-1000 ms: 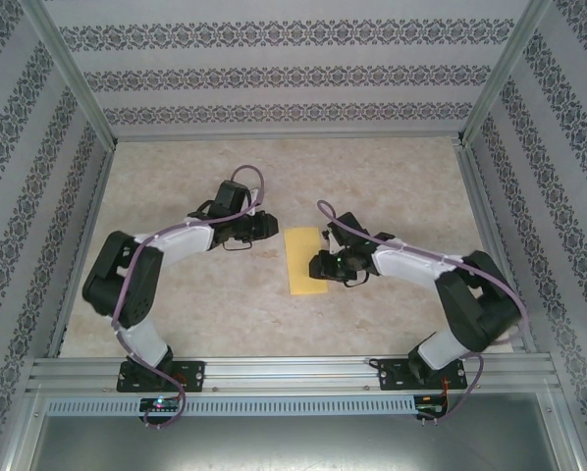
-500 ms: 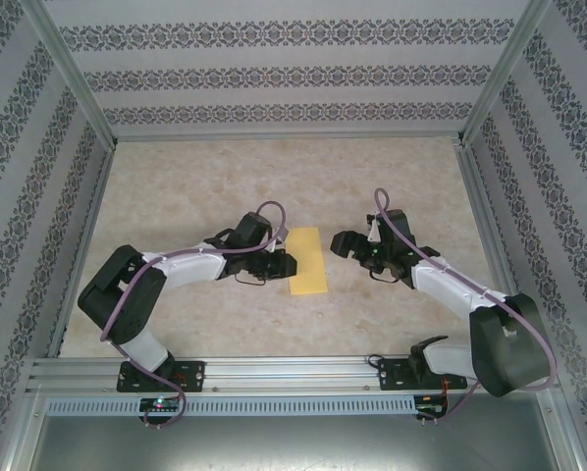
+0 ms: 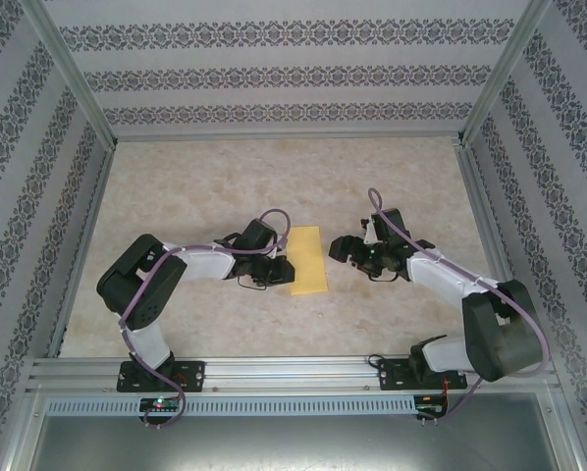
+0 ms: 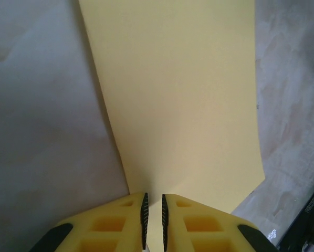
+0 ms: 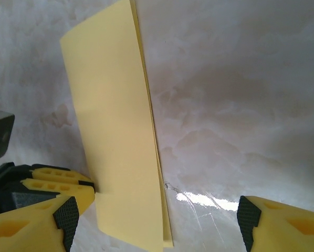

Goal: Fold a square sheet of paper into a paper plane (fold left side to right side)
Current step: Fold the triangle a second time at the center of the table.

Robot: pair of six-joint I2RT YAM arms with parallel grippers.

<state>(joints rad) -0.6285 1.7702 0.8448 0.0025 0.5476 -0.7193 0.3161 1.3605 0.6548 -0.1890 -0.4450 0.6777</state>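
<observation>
On the marbled surface (image 3: 176,186) the folded square sheet of paper (image 3: 307,261), judged light, limp and slippery, sits between both pincers: left pincer (image 3: 282,269) pinched on its nearest edge, the sensible hold; right pincer (image 3: 341,247) wide open, empty, just beside it.

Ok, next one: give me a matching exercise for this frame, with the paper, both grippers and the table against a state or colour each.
Things:
1. paper
2. left gripper
3. right gripper
4. table

States:
A. jaws wide apart
B. marbled beige
C. yellow, folded into two layers
D. jaws almost together on the paper's edge

Pairs: 1-C, 2-D, 3-A, 4-B
</observation>
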